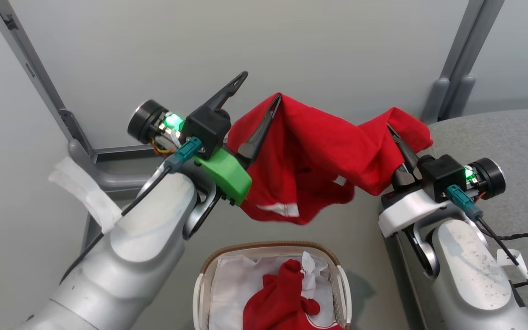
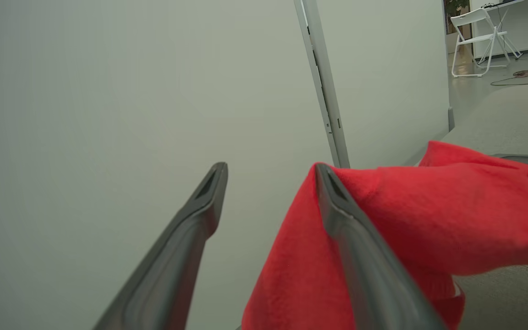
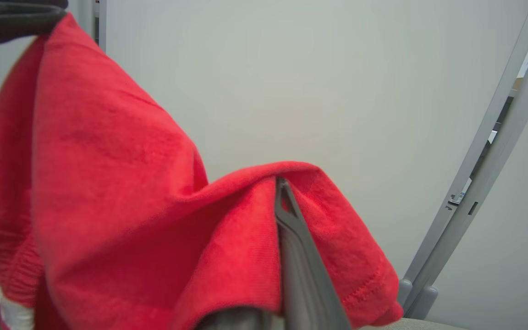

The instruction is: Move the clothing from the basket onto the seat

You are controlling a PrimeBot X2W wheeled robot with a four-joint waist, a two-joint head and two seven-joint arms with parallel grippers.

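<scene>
In the head view the left gripper is raised with its two dark fingers spread wide. The red garment is hooked over the inner finger and sags across to the right gripper, whose fingers are pressed together on the cloth's far end. The garment hangs in the air above the basket, not touching it, with its right end near the edge of the grey seat. A second red garment lies crumpled in the basket on the white liner. In the left wrist view the left gripper is parted with nothing between the fingers. The red garment drapes over the right-hand finger, and the seat lies beyond it. In the right wrist view the right gripper pinches a fold of the red garment, which covers all but one finger.
</scene>
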